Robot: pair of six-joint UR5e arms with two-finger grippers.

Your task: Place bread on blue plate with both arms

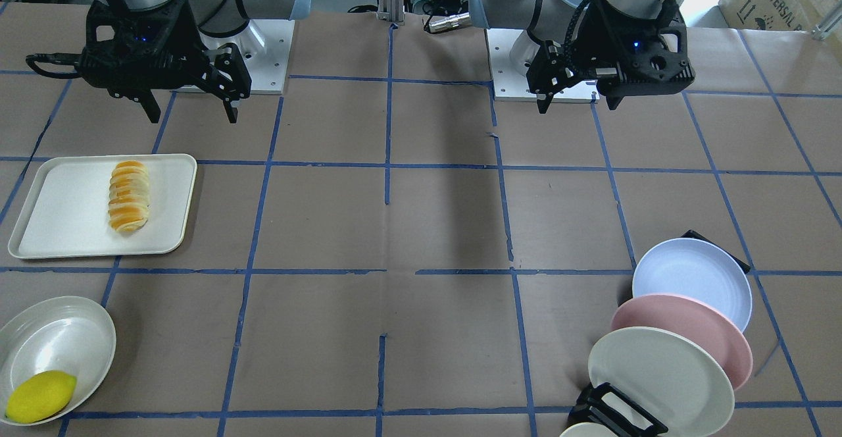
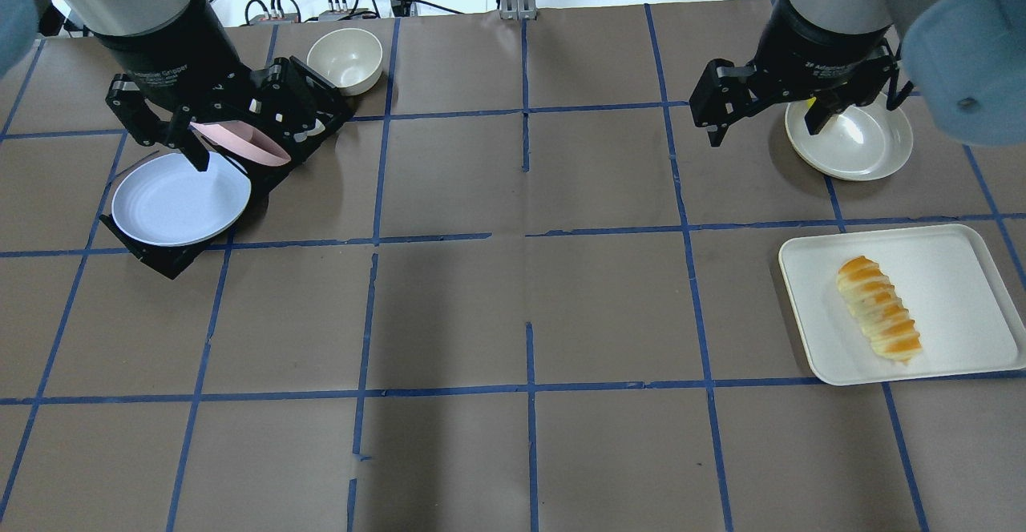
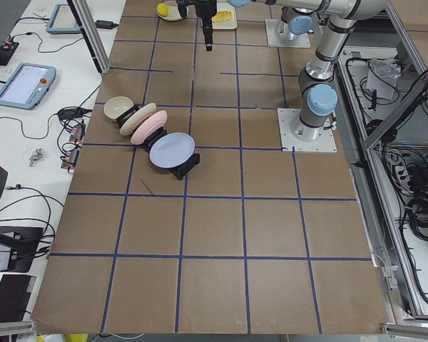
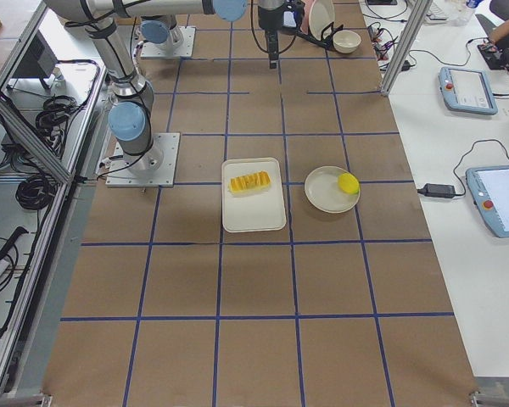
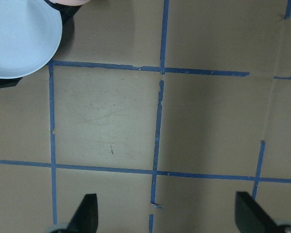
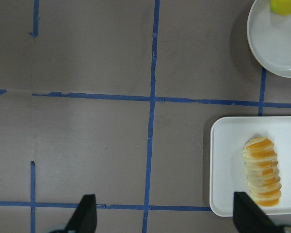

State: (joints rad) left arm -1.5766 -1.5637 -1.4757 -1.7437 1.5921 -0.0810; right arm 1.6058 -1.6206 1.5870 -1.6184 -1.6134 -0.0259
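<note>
Left hand point(image 1: 579, 102) and right hand point(image 1: 193, 116) are hovering high over the table point(image 1: 421, 226), fingers pointing down, jaws spread wide, gripping nothing. Bread point(image 1: 128, 195) is lying on a white tray point(image 1: 59, 226) on the right arm's side. Blue plate point(image 1: 691, 279) is leaning in a black rack point(image 1: 615, 411), well apart from the bread, with blue-taped table between them.

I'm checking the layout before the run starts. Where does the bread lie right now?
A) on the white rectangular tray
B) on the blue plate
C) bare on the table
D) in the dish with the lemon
A: the bread lies on the white tray, apart from the lemon in its dish, and the blue plate at the table's other end holds nothing.
</note>
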